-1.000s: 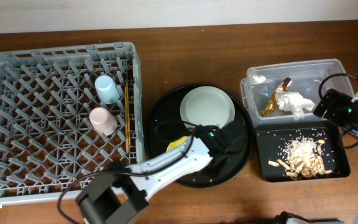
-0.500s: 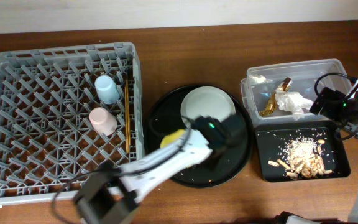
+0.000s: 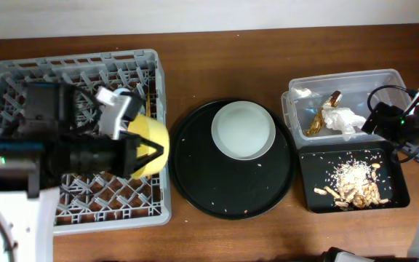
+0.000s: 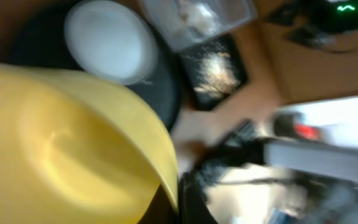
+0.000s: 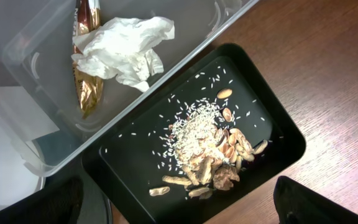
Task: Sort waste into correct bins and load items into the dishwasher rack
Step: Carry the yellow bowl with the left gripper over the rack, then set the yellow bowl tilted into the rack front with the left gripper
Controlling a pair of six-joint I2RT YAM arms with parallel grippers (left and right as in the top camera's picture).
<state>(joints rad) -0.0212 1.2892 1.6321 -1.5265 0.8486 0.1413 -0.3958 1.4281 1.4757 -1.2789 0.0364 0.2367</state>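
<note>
Left arm carrying a round yellow plastic bowl to the large square grey plastic crate with a lattice floor of pegs. The bowl is pinched at its rim by the closed left gripper and is held tilted, clear of the pegs, above the crate's right edge. The right gripper is spread wide, grips nothing, and is parked over the shallow black rectangular tray of pale beige shredded food scraps.

The step in hand is judged to be the loading of the bowl. A free row of pegs is best chosen before descent, since the crate floor beneath the arm is hidden in the overhead view. Because the bowl is gripped on one side only, it is likely to pivot; a slow descent is advised. The tilt should be kept so that the bowl is leaned between pegs. Release is best delayed until the bowl is supported by the lattice.

Compared with half a second ago, the bowl is no longer on the large round black tray; it has been carried left to the crate, across which the arm now lies. The pale grey-green round plate, the clear plastic rectangular tub and the right arm are unchanged.
</note>
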